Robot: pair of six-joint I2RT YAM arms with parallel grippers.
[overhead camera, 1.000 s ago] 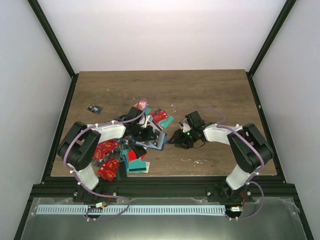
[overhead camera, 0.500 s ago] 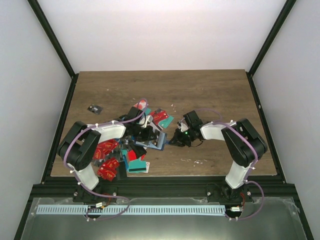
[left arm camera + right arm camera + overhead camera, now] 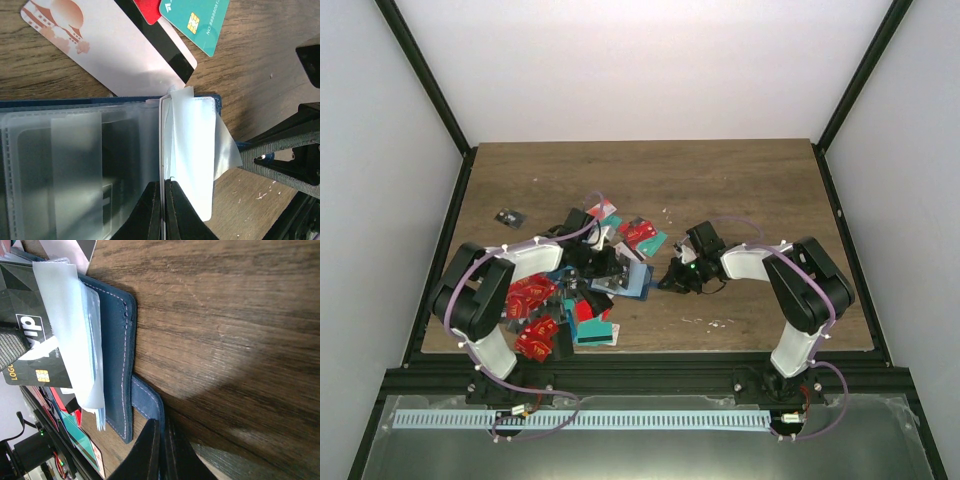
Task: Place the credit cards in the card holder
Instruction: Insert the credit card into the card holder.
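The left hand (image 3: 163, 189) is clamping the card holder's (image 3: 116, 355) sleeve (image 3: 192, 150), the right hand (image 3: 161, 432) its tab (image 3: 146, 402); next, probably, fetching a credit card (image 3: 197, 20).

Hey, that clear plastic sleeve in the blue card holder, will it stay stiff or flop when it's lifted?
Probably floppy: the clear sleeve is thin film, its free corner curling. Likely slippery, since it looks glossy. The card holder looks slim and light, so it may drag along.

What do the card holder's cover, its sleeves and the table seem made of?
Card holder cover: dark blue leather or imitation, matte, stitched edge. Sleeves: clear flexible plastic, glossy, one corner curled. Table: wood or wood-look laminate, grain visible.
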